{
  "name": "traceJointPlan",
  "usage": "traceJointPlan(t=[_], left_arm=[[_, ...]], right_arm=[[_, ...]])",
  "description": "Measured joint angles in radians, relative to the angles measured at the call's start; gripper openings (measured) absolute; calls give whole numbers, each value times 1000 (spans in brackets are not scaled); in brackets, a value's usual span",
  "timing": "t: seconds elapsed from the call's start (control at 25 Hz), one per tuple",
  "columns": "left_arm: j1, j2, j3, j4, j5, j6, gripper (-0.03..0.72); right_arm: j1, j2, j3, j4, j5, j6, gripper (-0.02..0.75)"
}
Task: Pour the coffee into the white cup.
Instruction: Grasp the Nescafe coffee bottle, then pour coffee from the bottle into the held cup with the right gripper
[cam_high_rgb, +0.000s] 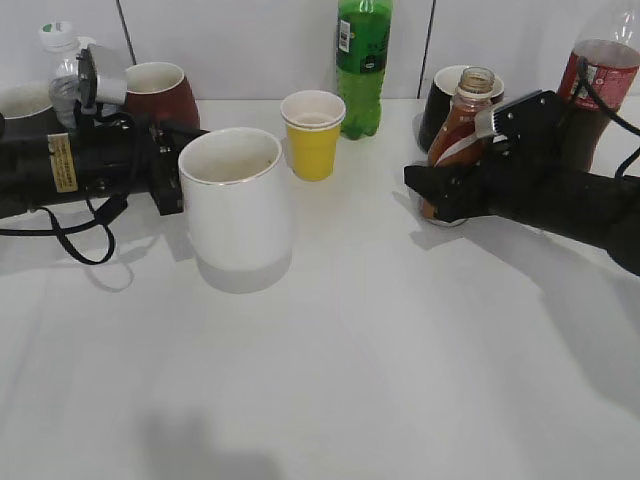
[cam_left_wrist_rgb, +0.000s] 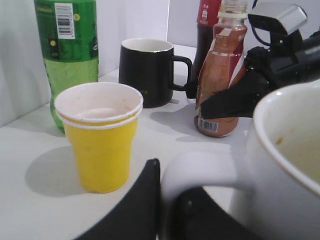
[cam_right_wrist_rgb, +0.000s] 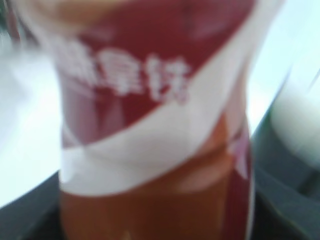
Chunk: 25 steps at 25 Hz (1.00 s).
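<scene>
White cup by left pincer, grip unclear; yellow cup between; right pincer around coffee bottle.

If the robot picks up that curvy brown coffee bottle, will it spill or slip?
It might spill if tilted: the coffee bottle has no cap on its open neck. It looks fairly full, so probably heavyish for its size. Its smooth label and curved waist could be slippery, though the waist gives the right gripper a place to hold. Being tall and narrow, it would likely tip if bumped.
</scene>
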Motion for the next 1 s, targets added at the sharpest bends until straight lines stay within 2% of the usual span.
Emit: traceJointPlan(t=[0.24, 0.44, 0.72, 1.0], left_arm=[[-30, 0, -26, 0, -2, -13, 36], [-111, 0, -83, 0, -2, -45, 36], [-259, 0, -166, -17, 70, -84, 36], [-362, 0, -212, -71, 197, -87, 36]], right_arm=[[0, -159, 6, -107, 90, 11, 527], [0, -363, 6, -169, 199, 11, 527], [0, -517, 7, -299, 361, -5, 527], [0, -605, 7, -329, 394, -204, 527]])
